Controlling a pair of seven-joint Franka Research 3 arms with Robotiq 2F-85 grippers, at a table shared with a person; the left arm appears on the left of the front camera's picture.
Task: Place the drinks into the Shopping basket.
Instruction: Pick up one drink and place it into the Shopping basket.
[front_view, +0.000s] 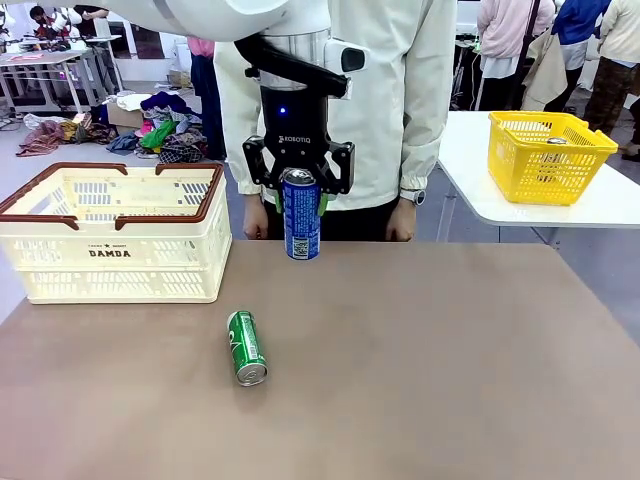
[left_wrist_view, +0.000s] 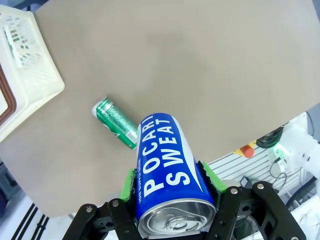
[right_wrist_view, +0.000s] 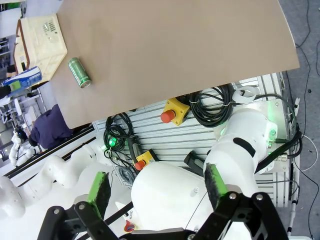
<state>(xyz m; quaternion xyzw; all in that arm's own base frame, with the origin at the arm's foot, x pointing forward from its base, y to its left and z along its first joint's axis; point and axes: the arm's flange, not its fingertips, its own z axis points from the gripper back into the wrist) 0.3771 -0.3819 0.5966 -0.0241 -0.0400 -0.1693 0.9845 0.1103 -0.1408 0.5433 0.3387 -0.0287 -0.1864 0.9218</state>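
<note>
Because the blue can has to drop in from above, my left gripper is clamped around its upper part, holding it upright over the desk, long axis vertical, just right of the Shopping basket at far left. The green can lies on its side nearer me, long axis running near to far, silver end toward me. My right gripper stands apart, empty.

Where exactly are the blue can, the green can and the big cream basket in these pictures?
blue can (front_view: 301, 215): front view, middle of its printed side.
green can (front_view: 246, 347): front view, middle of its green side.
Shopping basket (front_view: 110, 253): front view, near wall, at the DAMDA print.
</note>
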